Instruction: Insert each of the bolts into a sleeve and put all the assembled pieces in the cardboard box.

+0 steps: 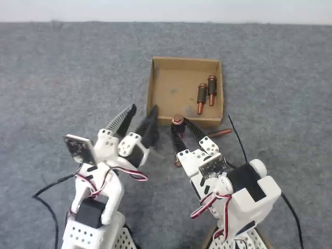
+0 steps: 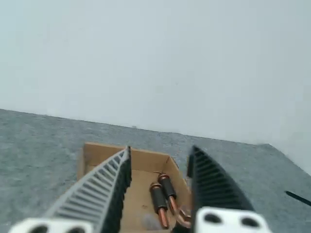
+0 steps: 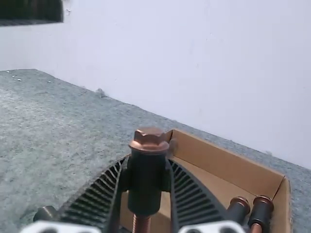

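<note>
The cardboard box [image 1: 161, 91] lies open at the middle back of the table, with two bolt-in-sleeve pieces [image 1: 202, 98] [image 1: 211, 89] at its right side. My right gripper [image 1: 180, 124] hovers just in front of the box's near wall, shut on a black sleeve [image 3: 146, 184] that stands upright with a copper bolt head [image 3: 148, 139] on top. My left gripper [image 1: 143, 111] is open at the box's near left corner, nothing between its fingers. Its wrist view looks into the box [image 2: 99, 153] at the two pieces [image 2: 158, 199].
One loose copper bolt [image 1: 219, 133] lies on the grey carpet just outside the box's near right corner. A thin black cable [image 1: 236, 135] runs beside it. A white wall stands behind the table. Carpet stretches free to the left and right of the box.
</note>
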Action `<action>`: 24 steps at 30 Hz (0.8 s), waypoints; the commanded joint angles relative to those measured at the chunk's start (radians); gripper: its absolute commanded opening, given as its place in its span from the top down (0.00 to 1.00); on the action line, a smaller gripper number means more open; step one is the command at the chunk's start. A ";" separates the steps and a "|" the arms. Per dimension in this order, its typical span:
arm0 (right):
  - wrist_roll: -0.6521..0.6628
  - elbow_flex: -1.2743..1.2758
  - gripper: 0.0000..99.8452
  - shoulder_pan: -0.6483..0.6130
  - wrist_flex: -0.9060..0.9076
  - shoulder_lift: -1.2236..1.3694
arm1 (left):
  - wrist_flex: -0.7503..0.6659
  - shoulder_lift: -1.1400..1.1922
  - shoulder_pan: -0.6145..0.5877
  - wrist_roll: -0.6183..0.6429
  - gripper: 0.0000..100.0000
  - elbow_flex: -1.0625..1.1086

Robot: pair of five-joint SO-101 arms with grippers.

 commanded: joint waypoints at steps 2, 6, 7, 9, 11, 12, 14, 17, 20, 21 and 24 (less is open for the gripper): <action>0.008 0.029 0.99 0.024 -0.025 -0.054 | 0.011 -0.029 -0.103 0.011 1.00 -0.013; 0.008 0.028 0.99 0.039 -0.025 -0.054 | 0.080 -0.029 -0.218 0.008 0.99 -0.007; 0.008 0.028 0.99 0.039 -0.025 -0.054 | 0.114 -0.029 -0.249 0.008 0.99 -0.007; 0.008 0.028 0.99 0.039 -0.025 -0.054 | 0.193 -0.029 -0.307 0.006 0.99 -0.007; 0.008 0.028 0.99 0.041 -0.025 -0.056 | 0.270 -0.029 -0.351 0.005 0.99 -0.007; 0.008 0.028 0.99 0.041 -0.025 -0.058 | 0.299 -0.029 -0.370 0.003 0.99 -0.007; 0.009 0.028 0.99 0.044 -0.025 -0.062 | 0.344 -0.029 -0.404 -0.015 0.99 -0.005; 0.009 0.021 0.99 0.088 -0.031 -0.064 | 0.362 -0.029 -0.448 -0.098 0.99 0.039; 0.008 -0.018 0.99 0.142 -0.031 -0.064 | 0.370 -0.029 -0.479 -0.192 0.99 0.081; 0.008 -0.034 0.99 0.153 -0.030 -0.064 | 0.384 -0.029 -0.483 -0.227 0.99 0.079; 0.009 -0.081 0.99 0.173 -0.028 -0.064 | 0.436 -0.029 -0.496 -0.315 0.99 0.079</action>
